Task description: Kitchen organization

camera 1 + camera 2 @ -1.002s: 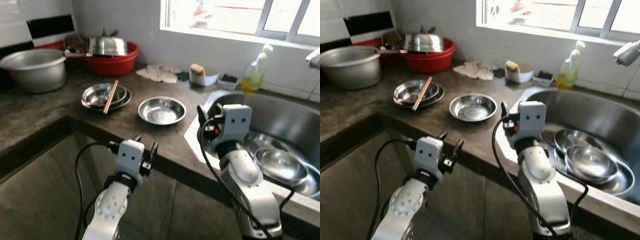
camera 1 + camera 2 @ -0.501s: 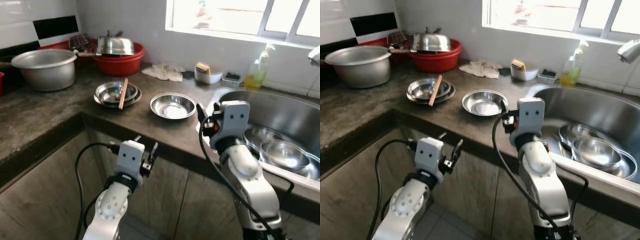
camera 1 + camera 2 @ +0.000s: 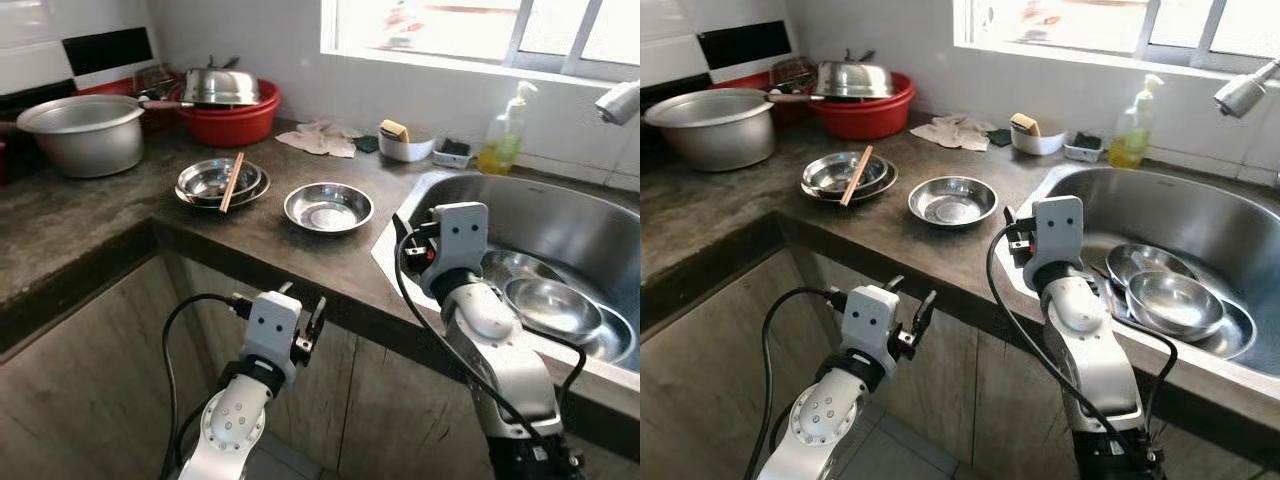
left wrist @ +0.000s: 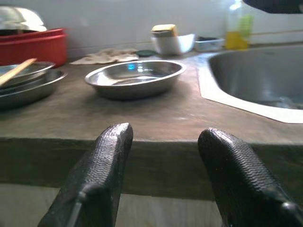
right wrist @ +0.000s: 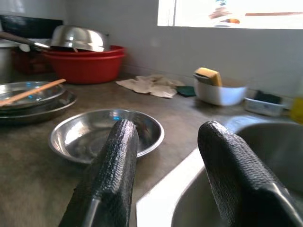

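R gripper [image 5: 163, 156] wide open, empty, over table [image 3: 250, 245] edge by sink [image 3: 590, 240]; steel bowl [image 5: 106, 135] just ahead on table. L gripper [image 4: 163, 165] open, empty, below table edge, same bowl ahead & above. Stacked bowls w/ chopstick [image 3: 230, 182] farther off, to its left. More bowls in sink [image 3: 555, 305], right of R gripper.

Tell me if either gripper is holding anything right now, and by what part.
Nothing is held. The left gripper is open below the counter edge, and the right gripper is open above the counter near the lone steel bowl, touching nothing.
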{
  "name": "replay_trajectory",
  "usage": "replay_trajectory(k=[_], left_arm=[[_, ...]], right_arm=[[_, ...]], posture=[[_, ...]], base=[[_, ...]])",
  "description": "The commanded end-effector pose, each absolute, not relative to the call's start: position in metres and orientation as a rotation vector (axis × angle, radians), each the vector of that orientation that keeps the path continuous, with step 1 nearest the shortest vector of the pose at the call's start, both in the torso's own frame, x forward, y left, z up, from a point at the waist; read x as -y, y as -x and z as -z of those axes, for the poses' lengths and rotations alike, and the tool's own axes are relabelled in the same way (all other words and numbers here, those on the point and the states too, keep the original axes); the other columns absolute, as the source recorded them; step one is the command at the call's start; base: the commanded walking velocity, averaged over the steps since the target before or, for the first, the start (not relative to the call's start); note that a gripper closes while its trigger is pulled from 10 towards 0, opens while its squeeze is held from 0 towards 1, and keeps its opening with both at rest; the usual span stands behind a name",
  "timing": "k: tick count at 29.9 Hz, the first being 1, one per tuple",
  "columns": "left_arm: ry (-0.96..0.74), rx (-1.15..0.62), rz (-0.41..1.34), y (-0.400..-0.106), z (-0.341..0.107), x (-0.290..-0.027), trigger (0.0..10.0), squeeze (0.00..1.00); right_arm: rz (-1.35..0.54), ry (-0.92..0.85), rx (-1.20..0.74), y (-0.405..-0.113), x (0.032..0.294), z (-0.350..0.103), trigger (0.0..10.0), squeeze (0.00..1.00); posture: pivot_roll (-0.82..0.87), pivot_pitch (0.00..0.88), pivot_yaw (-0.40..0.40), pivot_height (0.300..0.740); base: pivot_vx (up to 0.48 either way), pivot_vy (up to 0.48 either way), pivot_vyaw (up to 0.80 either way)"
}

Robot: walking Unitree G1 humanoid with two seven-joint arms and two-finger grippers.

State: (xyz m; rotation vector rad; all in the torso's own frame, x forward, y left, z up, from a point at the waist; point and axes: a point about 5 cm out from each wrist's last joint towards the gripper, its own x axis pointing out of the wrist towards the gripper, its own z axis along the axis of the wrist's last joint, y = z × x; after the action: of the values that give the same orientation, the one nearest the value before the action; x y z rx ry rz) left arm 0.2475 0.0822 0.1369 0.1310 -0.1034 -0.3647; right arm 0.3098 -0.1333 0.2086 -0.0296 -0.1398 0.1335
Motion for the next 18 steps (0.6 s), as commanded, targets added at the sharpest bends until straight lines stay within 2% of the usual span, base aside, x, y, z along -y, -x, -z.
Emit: replay_trajectory(k=[1,9,11,18], left_arm=[[-0.132,0.101,0.337,-0.248,-0.139,-0.087,10.0,0.0],[-0.133,0.093,0.33,-0.246,-0.137,-0.087,10.0,0.0],[-0.13,0.089,0.33,-0.245,-0.137,-0.087,10.0,0.0],[-0.117,0.081,0.342,-0.241,-0.136,-0.085,10.0,0.0]], right_arm=[[-0.146,0.005,0.151,-0.314,0.13,-0.215,10.0,0.0],[-0.155,0.009,0.131,-0.324,0.131,-0.217,10.0,0.0],[-0.165,0.034,0.051,-0.335,0.13,-0.21,10.0,0.0],[-0.184,-0.01,0.0,-0.356,0.127,-0.212,10.0,0.0]], posture=[[0.04,0.017,-0.048,0.74],[0.04,0.03,-0.051,0.74],[0.04,0.037,-0.052,0.74],[0.04,0.052,-0.06,0.74]], base=[[0.0,0.0,0.0],[0.0,0.0,0.0],[0.0,0.0,0.0],[0.0,0.0,0.0]])
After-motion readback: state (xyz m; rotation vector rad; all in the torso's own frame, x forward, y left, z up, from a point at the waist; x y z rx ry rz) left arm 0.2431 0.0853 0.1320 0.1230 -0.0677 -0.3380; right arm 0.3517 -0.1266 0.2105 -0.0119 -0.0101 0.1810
